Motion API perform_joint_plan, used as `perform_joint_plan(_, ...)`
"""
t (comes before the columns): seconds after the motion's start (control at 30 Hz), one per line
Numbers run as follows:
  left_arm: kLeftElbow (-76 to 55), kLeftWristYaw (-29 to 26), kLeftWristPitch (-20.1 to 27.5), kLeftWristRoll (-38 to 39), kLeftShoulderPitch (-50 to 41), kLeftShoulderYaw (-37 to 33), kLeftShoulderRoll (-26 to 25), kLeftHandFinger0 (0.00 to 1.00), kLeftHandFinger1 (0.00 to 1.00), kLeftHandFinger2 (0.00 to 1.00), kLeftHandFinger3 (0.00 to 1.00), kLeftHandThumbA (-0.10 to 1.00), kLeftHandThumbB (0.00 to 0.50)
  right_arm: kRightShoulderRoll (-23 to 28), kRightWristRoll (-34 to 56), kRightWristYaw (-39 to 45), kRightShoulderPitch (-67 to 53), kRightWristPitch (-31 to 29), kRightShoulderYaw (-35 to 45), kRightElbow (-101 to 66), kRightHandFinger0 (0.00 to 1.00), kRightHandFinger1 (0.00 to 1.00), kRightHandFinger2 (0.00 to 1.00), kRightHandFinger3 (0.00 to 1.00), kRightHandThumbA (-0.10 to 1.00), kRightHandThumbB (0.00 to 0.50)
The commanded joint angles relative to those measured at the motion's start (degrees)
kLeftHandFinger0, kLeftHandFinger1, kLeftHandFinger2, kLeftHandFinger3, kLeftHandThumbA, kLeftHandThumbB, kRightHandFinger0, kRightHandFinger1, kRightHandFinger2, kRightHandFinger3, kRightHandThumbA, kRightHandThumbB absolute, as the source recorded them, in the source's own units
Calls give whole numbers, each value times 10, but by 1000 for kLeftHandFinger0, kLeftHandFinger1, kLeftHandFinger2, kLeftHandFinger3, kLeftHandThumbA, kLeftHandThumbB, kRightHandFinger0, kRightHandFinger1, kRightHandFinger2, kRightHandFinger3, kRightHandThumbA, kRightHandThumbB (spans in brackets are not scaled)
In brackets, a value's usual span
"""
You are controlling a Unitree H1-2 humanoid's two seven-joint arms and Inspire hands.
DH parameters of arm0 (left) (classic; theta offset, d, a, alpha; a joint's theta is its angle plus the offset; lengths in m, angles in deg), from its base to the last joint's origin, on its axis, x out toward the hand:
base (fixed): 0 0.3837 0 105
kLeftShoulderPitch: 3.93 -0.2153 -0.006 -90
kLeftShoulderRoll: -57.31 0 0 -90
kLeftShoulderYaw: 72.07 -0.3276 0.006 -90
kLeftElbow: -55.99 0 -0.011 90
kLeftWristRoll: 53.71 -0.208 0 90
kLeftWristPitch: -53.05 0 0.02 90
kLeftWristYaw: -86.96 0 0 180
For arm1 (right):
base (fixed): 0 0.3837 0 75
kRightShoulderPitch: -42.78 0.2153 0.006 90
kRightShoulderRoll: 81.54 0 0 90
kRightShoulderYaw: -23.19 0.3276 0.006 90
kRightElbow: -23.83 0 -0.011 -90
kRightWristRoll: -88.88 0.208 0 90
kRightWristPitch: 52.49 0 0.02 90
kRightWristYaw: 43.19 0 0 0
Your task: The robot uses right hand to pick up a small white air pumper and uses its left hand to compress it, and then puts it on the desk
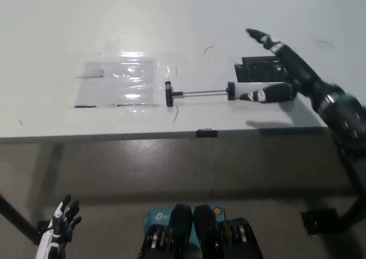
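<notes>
Right hand spread over pump body on bench, seemingly not gripping; left hand spread, low.

The right hand is black, with slim segmented fingers that carry pale grey or white patches near their tips and along some segments. Behind the hand, a thicker black wrist widens into a rounded, dark forearm with a faint ribbed or paneled surface and small lighter marks. The left hand is white, its fingers tipped and edged in black, so that they look striped. Below that hand a white forearm section with dark seams runs off the picture's bottom edge. No cables or screws can be made out on either.
</notes>
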Motion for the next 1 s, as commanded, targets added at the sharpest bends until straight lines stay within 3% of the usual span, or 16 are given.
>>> perform_joint_plan(0.0, -24, 3, 9, -4, -6, -5, 2, 1000, 1000, 1000, 1000, 953, 59, 14, -38, 81, 112, 25, -39, 111, 1000, 1000, 1000, 1000, 965, 385)
perform_joint_plan(0.2, -22, 5, 6, -2, -2, -8, 2, 1000, 1000, 1000, 1000, 947, 67, 0, -79, 62, 172, 4, -87, 227, 1000, 1000, 1000, 1000, 997, 392)
perform_joint_plan(0.5, -21, 12, 10, 2, -3, -12, -2, 1000, 1000, 1000, 1000, 894, 33, -18, -121, 49, 207, -4, -130, 330, 1000, 1000, 1000, 1000, 1000, 392)
perform_joint_plan(0.97, -20, 17, 6, -6, 4, -18, -4, 1000, 1000, 1000, 1000, 824, 57, -19, -156, 51, 203, -13, -143, 347, 1000, 1000, 1000, 1000, 1000, 403)
